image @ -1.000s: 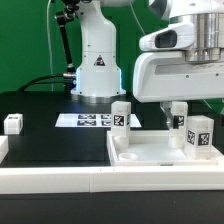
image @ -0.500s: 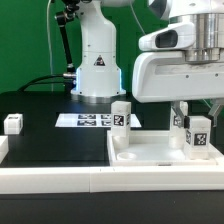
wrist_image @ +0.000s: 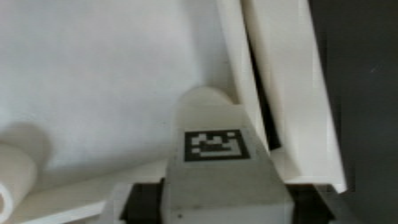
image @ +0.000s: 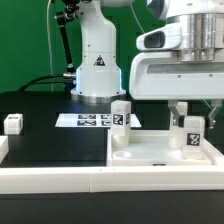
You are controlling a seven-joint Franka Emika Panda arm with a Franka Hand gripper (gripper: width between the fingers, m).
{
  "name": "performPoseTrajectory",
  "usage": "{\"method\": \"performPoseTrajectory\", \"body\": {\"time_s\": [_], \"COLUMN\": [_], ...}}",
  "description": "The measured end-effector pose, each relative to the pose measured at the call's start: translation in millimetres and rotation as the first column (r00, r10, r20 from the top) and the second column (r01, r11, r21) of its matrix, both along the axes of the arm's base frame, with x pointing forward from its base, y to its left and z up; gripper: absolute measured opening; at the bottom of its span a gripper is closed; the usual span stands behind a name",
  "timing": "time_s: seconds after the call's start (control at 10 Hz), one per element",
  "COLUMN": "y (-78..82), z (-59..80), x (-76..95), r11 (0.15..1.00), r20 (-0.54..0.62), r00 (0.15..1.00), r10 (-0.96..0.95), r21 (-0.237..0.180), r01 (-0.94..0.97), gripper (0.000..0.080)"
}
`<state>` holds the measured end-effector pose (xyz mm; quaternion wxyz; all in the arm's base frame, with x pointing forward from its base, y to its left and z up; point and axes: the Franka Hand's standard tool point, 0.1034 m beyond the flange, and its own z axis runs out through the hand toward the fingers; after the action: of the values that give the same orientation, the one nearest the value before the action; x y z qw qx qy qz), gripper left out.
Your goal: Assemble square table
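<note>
The square table's white tray-like top (image: pixel 150 158) lies at the front on the exterior view's right. My gripper (image: pixel 190 124) hangs over its right part, shut on an upright white leg (image: pixel 190 138) with a tag on its face. In the wrist view this leg (wrist_image: pixel 217 150) fills the space between my two dark fingers (wrist_image: pixel 146 200), with the top's flat inside (wrist_image: pixel 107 80) and its raised rim (wrist_image: pixel 276 80) below. A second leg (image: pixel 120 115) stands at the top's far left corner. A third leg (image: pixel 12 123) sits alone at the far left.
The marker board (image: pixel 88 120) lies flat on the black table behind the top. The robot's white base (image: pixel 97 60) stands at the back. A long white rail (image: pixel 50 180) runs along the front edge. A round boss (wrist_image: pixel 15 175) shows inside the top.
My jaws have closed on the leg at the right. The leg has turned slightly with the gripper.
</note>
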<state>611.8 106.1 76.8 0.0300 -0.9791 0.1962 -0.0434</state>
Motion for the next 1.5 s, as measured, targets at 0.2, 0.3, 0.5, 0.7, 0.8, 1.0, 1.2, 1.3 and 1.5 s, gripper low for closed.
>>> {"method": "performPoseTrajectory", "body": {"time_s": [0.2, 0.3, 0.5, 0.7, 0.8, 1.0, 1.2, 1.3, 1.5], "y": [-5.6, -8.0, -13.7, -13.0, -12.0, -20.1, -39.8, -49.1, -47.0], "z": [-0.1, -0.1, -0.1, 0.0, 4.5, 17.4, 31.1, 37.8, 34.1], "x": [0.0, -0.4, -0.9, -0.8, -2.7, -16.6, -33.5, -37.4, -37.5], "r11": [0.994, 0.983, 0.967, 0.967, 0.975, 0.988, 0.996, 0.995, 0.995], "r20": [-0.007, -0.012, -0.013, -0.012, -0.008, -0.007, -0.012, -0.014, -0.014], "r00": [0.994, 0.983, 0.967, 0.967, 0.975, 0.988, 0.996, 0.995, 0.995], "r10": [-0.114, -0.183, -0.256, -0.255, -0.222, -0.153, -0.086, -0.103, -0.1], "r21": [0.001, 0.0, -0.009, -0.008, -0.007, -0.005, -0.01, -0.009, -0.011], "r01": [0.114, 0.183, 0.255, 0.255, 0.222, 0.153, 0.086, 0.103, 0.1], "gripper": [0.0291, 0.0291, 0.0298, 0.0521, 0.0521, 0.0641, 0.0648, 0.0648, 0.0649]}}
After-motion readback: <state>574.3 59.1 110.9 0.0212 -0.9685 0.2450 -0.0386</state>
